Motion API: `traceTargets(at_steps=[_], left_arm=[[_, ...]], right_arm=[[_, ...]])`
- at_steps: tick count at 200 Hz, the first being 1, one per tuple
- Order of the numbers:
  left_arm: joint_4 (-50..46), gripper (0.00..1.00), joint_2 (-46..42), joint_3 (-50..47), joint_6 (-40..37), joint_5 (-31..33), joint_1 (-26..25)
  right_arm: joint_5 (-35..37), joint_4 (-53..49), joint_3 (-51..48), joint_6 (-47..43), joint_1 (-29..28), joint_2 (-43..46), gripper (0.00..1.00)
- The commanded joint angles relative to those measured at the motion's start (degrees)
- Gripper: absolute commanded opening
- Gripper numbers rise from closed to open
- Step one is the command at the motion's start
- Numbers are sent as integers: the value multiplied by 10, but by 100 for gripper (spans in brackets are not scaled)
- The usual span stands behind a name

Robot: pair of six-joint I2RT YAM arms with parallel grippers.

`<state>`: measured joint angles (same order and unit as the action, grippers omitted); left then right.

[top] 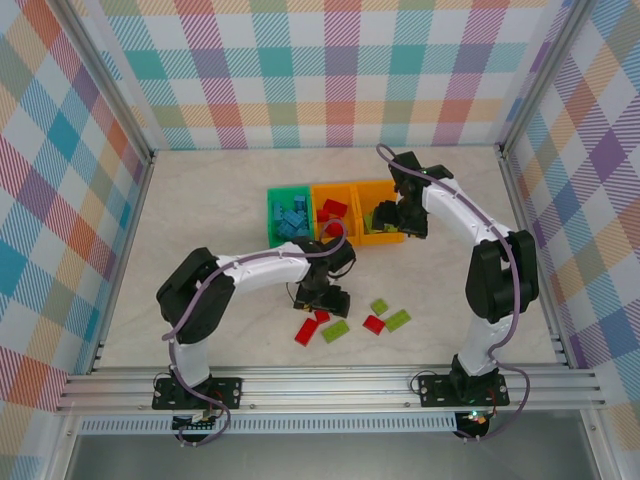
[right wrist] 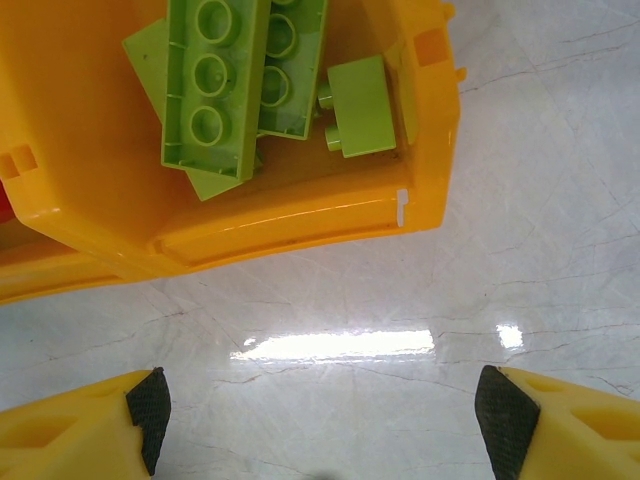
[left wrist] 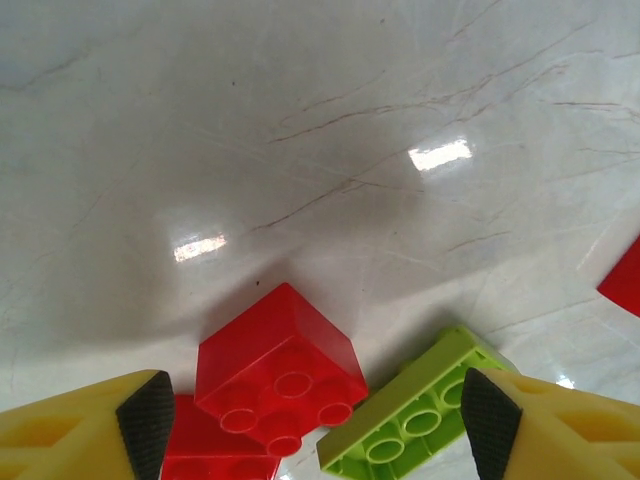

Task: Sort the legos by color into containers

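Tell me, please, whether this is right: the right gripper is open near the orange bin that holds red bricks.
Not quite. The bricks in that orange bin are lime green, not red, as the right wrist view shows. The rest stands: the right gripper is open near that bin.

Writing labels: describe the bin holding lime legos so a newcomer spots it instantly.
Three bins stand in a row at the middle of the table. Take the rightmost bin, by the right gripper. Orange like the middle bin, it holds lime legos, not red ones.
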<state>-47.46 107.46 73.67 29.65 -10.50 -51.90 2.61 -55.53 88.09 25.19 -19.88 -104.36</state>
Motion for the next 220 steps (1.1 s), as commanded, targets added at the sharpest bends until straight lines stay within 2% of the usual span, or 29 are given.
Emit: traceTargets(at_steps=[1, 49, 73, 127, 169, 220], left_arm=[[-23, 74, 11, 12, 17, -6, -6], [-37, 72, 15, 14, 28, 4, -7], [-40, 66, 22, 21, 28, 2, -8], [-48, 61, 31, 20, 31, 8, -10], [-50, 52, 45, 30, 30, 13, -10], [-78, 51, 83, 86, 10, 50, -8]], right_arm=[[10, -9, -6, -1, 0, 21, 82], [15, -10, -6, -9, 2, 20, 82], [14, -9, -6, -11, 2, 17, 83], [14, -8, -11, -15, 7, 18, 83], [14, -6, -16, -15, 11, 23, 83], [14, -3, -26, -15, 13, 33, 83]])
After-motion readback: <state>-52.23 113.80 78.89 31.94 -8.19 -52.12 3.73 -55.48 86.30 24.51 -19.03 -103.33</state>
